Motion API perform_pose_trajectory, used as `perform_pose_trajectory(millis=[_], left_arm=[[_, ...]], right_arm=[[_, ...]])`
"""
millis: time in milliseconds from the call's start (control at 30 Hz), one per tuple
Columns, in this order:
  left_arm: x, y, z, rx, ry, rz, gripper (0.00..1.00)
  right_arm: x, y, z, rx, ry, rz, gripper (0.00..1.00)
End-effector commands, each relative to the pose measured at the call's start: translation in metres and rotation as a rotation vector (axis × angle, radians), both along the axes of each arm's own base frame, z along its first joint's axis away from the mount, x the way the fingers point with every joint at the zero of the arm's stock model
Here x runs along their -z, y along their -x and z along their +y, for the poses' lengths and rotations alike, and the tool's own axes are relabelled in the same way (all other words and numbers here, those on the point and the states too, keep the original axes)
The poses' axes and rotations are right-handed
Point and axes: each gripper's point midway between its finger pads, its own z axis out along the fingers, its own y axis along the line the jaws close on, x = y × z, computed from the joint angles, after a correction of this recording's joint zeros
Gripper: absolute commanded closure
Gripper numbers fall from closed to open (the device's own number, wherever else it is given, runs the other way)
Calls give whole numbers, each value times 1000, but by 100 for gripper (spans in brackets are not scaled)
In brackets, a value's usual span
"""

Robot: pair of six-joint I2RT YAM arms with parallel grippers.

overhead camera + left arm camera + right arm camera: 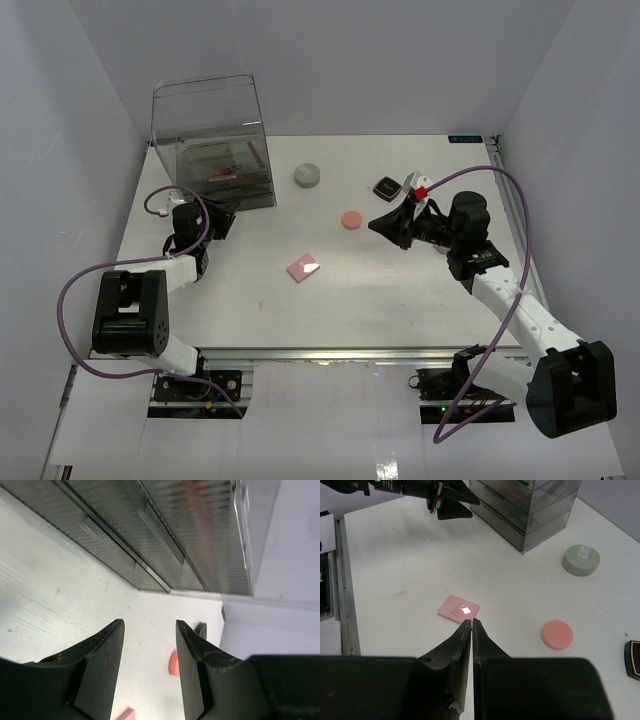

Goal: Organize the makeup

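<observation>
A pink square compact (304, 267) lies mid-table; in the right wrist view it (459, 609) sits just beyond my fingertips. A pink disc (351, 219) (557, 634), a grey round jar (307, 176) (581, 560) and a black square compact (385, 187) (632, 660) lie farther back. Red-and-black sticks (235, 172) show inside the drawer box. My left gripper (225, 218) (149, 625) is open and empty, close to the box front. My right gripper (378, 224) (471, 621) is shut and empty, just right of the pink disc.
The tall clear plastic drawer box (215, 140) (165, 535) (525, 505) stands at the back left, its drawers shut. White walls enclose the table on three sides. A metal rail (330, 352) runs along the near edge. Purple cables loop beside both arms.
</observation>
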Motion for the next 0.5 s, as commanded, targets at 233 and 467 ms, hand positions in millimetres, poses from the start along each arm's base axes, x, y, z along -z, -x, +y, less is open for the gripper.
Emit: perform_pose_trajectory(millis=[233, 467], left_arm=[[-12, -8, 7, 102, 51, -247, 47], [0, -32, 13, 107, 59, -249, 47]], right_arm=[[-4, -3, -1, -11, -8, -45, 90], [0, -6, -3, -3, -3, -35, 90]])
